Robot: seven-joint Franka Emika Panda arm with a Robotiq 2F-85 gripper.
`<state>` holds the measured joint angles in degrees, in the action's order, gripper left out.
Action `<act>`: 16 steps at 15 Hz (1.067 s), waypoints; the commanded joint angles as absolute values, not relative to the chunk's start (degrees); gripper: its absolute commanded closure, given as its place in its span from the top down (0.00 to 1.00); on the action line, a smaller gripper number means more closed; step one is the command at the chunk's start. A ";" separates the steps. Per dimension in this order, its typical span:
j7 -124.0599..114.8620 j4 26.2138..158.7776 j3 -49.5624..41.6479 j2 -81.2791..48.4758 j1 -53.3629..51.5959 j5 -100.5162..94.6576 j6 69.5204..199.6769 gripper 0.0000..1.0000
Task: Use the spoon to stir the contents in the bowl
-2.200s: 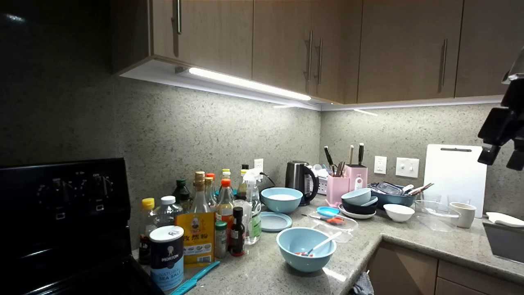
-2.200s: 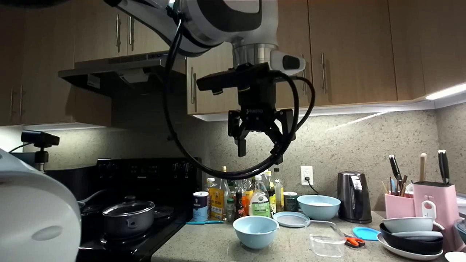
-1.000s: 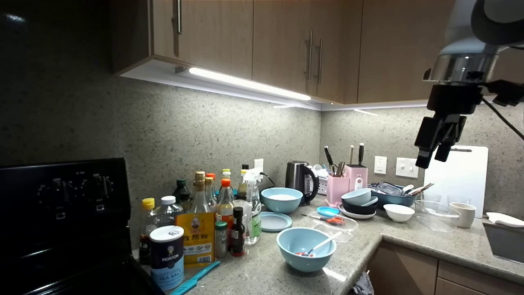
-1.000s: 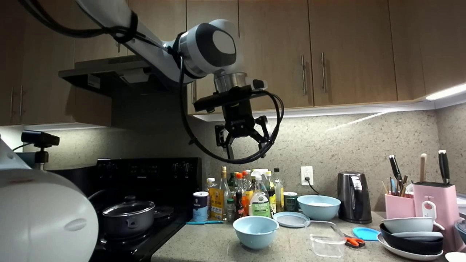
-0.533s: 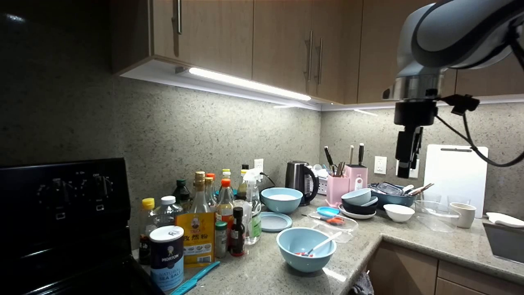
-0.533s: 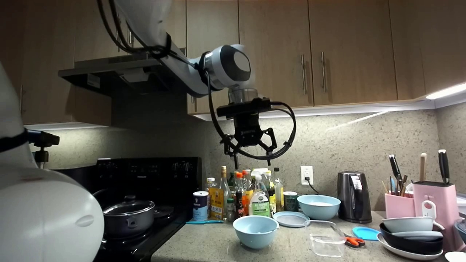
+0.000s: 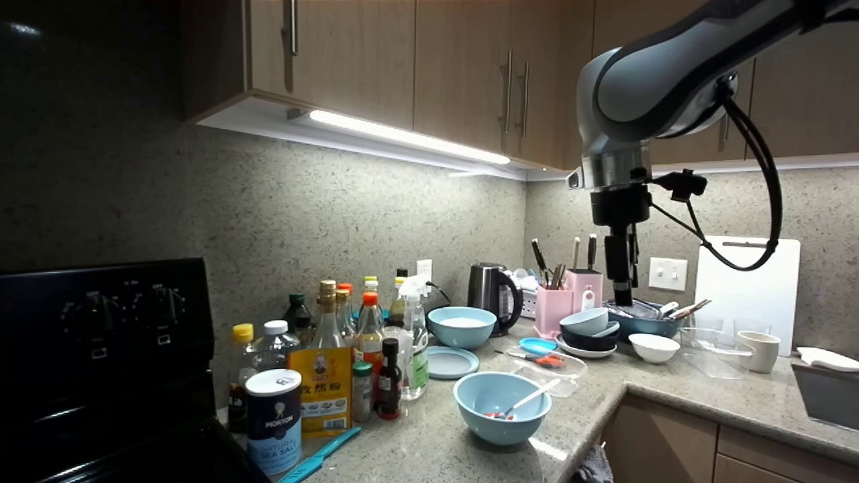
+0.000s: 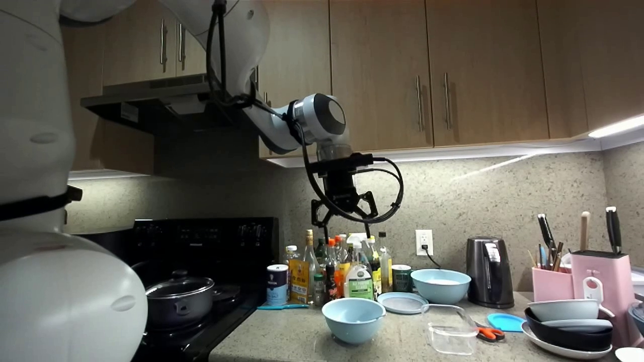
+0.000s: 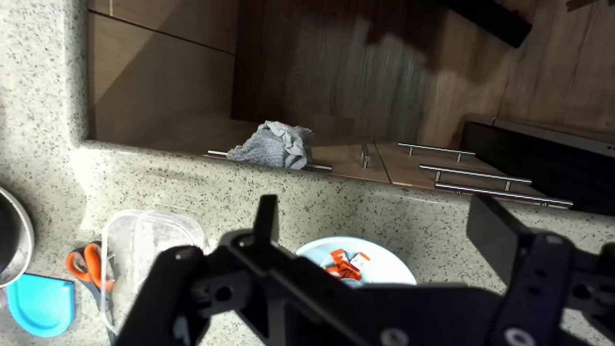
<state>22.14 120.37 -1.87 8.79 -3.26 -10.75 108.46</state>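
The claw (image 8: 347, 235) is spread apart, well above the counter (image 7: 416, 456). The spoon (image 7: 532, 398) is leaned in the bowl (image 7: 500, 431) standing there, its tip hard to make out near the red bits (image 9: 350, 270). Its upper end should be pinched squarely, without the bowl being nudged.

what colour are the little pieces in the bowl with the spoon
Orange-red with some white; the pieces show best in the wrist view.

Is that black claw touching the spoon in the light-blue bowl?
Apart. In an exterior view, the open gripper hangs higher than the spoon, which leans in the bowl, and background shows plainly between gripper and spoon.
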 commanded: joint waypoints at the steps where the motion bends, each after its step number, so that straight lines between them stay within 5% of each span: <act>1: 22.21 120.16 -1.31 8.80 -2.67 -10.66 108.21 1.00; 15: 14.69 89.35 -1.50 -24.71 -2.83 -22.05 100.67 1.00; 16: 16.51 94.41 -0.87 -21.49 -1.94 -20.64 103.90 1.00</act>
<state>16.61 94.44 -1.71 -21.61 -2.63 -20.42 104.12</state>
